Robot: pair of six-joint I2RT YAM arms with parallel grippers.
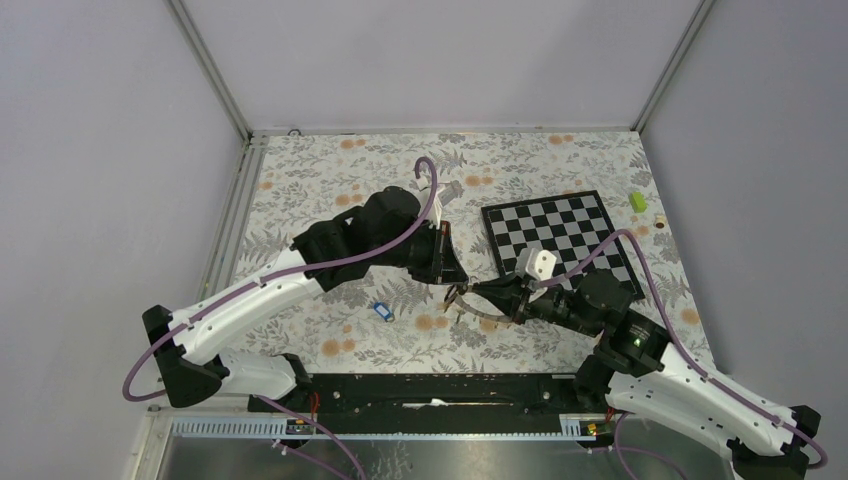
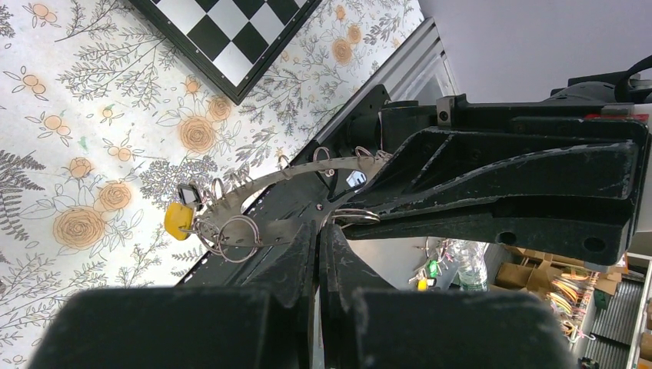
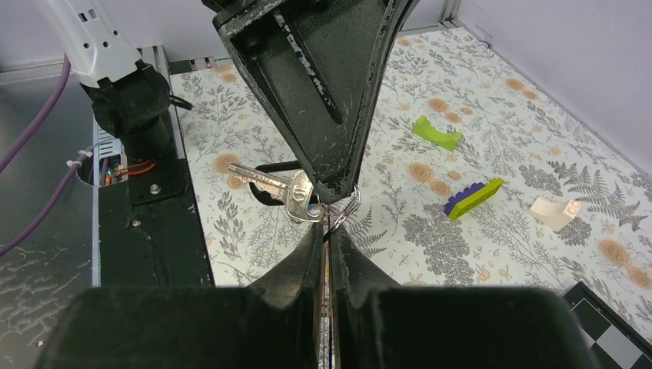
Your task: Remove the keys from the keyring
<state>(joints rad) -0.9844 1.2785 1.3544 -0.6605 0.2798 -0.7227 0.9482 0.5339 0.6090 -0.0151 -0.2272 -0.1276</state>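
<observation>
Just off the checkered board's [image 1: 560,240] near left corner, we see the left pincer [image 1: 455,284] and right pincer [image 1: 474,291] meeting tip to tip above the desk [image 1: 330,170]. The left one is pressed together on the keyring [image 2: 238,198], which carries a yellow-tagged key [image 2: 177,220], and the right one is squeezed on a small wire loop [image 3: 347,204] beside a silver key [image 3: 271,187]. Both arms crowd that corner, a blue-tagged key [image 1: 380,311] lies loose farther left of the board, a lime-green block [image 1: 638,201] sits off its right edge, and bare floral surface shows leftward up to the side rail [image 1: 228,230].
</observation>
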